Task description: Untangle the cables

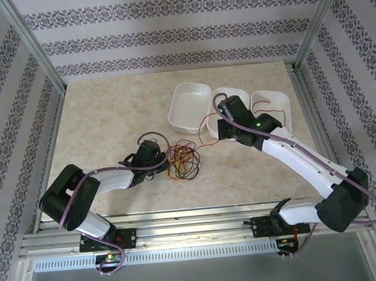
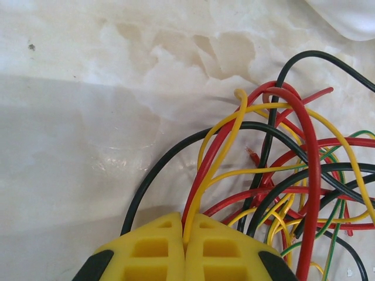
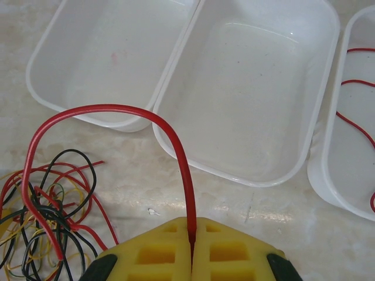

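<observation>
Cables (image 1: pixel 184 161) lie in one loose tangle on the marble-patterned table (image 1: pixel 108 114), near its middle and toward the near edge. They are thin red, yellow, black and a few green strands, looped over and through one another in small coils. From the left wrist, the strands cross thickly to the right of the fingers, with bare tabletop to the left and beyond.

The left gripper (image 2: pixel 185 237) sits at the tangle's left side with its yellow fingers pressed together. A yellow wire (image 2: pixel 220 152) runs into the seam between them, and a red strand passes just beside it. The right gripper (image 3: pixel 191 234) is likewise closed, pinching a red wire (image 3: pixel 117 111) that arches up from the seam, over to the left and down into the tangle's edge.

Three white trays stand side by side at the far right of the table. The left tray (image 3: pixel 111 64) and middle tray (image 3: pixel 252 88) meet at their rims. The right tray (image 3: pixel 345 175) holds a loose red cable (image 3: pixel 357 126) and stands just beside the frame rail (image 1: pixel 306 111) on the table's right edge. The table's left half and far-left corner are open surface, and the tangle sits apart from the trays.
</observation>
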{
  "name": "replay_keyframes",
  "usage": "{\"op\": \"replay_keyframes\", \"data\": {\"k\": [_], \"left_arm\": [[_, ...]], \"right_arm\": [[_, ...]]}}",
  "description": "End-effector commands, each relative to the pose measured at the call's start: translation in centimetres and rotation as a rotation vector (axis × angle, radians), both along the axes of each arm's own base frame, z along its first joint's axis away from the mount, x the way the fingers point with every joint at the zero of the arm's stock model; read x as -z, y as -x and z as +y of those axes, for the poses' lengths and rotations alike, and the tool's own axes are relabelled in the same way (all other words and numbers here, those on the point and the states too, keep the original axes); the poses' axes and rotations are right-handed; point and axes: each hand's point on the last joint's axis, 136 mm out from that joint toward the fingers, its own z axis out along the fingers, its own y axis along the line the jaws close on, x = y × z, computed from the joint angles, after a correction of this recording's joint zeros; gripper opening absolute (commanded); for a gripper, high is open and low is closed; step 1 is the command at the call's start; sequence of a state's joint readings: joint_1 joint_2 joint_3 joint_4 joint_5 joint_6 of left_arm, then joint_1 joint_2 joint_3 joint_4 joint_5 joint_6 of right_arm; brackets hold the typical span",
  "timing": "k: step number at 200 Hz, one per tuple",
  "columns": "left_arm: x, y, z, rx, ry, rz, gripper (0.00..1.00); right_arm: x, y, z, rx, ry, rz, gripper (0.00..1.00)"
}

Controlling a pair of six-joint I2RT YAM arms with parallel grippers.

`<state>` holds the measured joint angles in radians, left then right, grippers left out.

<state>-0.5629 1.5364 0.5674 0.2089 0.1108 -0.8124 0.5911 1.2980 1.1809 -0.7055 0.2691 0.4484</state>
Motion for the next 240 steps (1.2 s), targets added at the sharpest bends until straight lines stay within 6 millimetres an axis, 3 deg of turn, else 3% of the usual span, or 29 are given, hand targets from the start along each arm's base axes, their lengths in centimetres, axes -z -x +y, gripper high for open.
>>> {"op": "replay_keyframes", "data": {"k": [1,41,148,240], "left_arm": [[0.2,0.4,0.6,-0.01,-0.035,0.005,0.0],[0.1,0.3,0.5,-0.009,-0.031,0.0,0.0],[0.0,0.2,0.4,-0.019,-0.023,0.005,0.0],[0.2,0.1,0.3,-0.015,-0.024,0.01,0.0]], "right_arm": [[-2.5,0.1,-0.7,0.008,-0.007,-0.054,0.0],[-4.0,0.3,-0.6,-0.005,-0.038,-0.084,0.0],[-10.7,1.5,-2.7,-0.015,-0.048,-0.229,0.0],[-16.8,1.6,-6.2,0.055,0.08,-0.36,0.0]]}}
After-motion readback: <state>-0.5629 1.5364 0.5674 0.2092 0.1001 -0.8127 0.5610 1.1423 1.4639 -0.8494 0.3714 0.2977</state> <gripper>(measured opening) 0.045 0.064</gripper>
